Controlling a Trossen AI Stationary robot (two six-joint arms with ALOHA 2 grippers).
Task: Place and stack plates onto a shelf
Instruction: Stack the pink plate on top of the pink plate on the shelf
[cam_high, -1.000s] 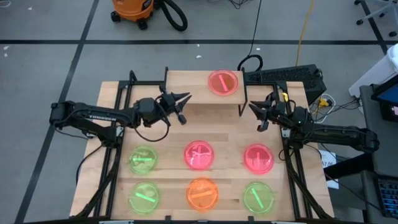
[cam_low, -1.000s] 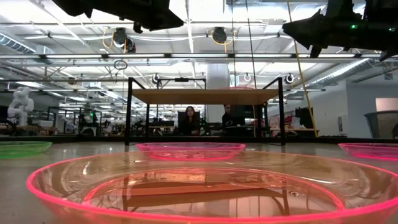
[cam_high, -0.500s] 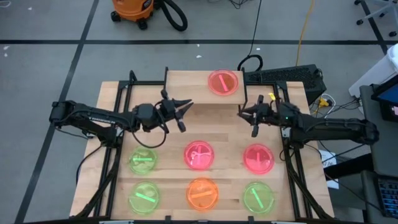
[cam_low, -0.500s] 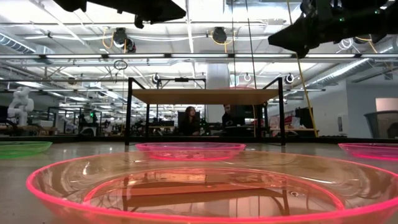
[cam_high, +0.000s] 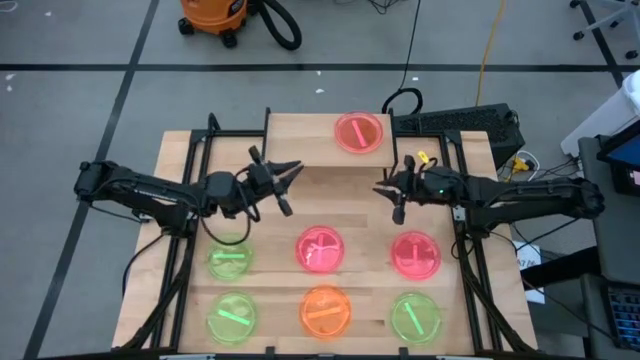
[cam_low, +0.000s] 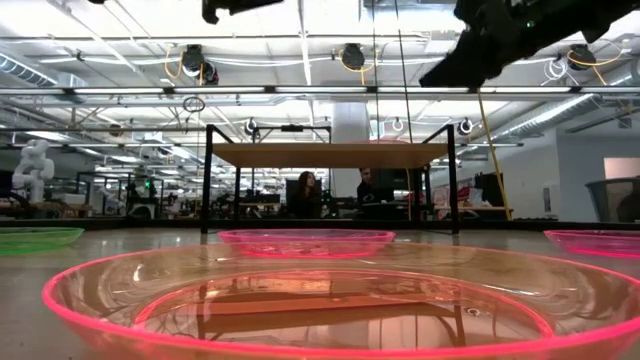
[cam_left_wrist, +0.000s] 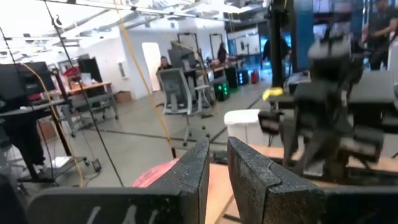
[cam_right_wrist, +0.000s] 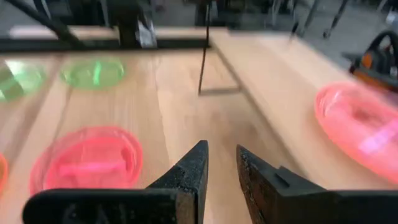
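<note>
While only one pink plate (cam_high: 359, 131) lay on the shelf (cam_high: 300, 135) at the upper middle of the high view, you had nearly the whole job ahead of you. Six plates waited on the tabletop (cam_high: 280, 215) below it: a green plate (cam_high: 230, 258), a pink middle plate (cam_high: 320, 249) and a pink right plate (cam_high: 415, 254) in one row, then a lower green plate (cam_high: 231, 320), an orange plate (cam_high: 325, 311) and a green corner plate (cam_high: 414, 317) along the bottom edge. Your left gripper (cam_high: 283, 178) hung left of centre, just below the shelf's front edge, jaws a little spread and holding nothing. Your right gripper (cam_high: 385, 190) hung right of centre, above the pink right plate, jaws likewise slightly parted and empty. I would judge no stack begun yet, with neither arm carrying a plate.
</note>
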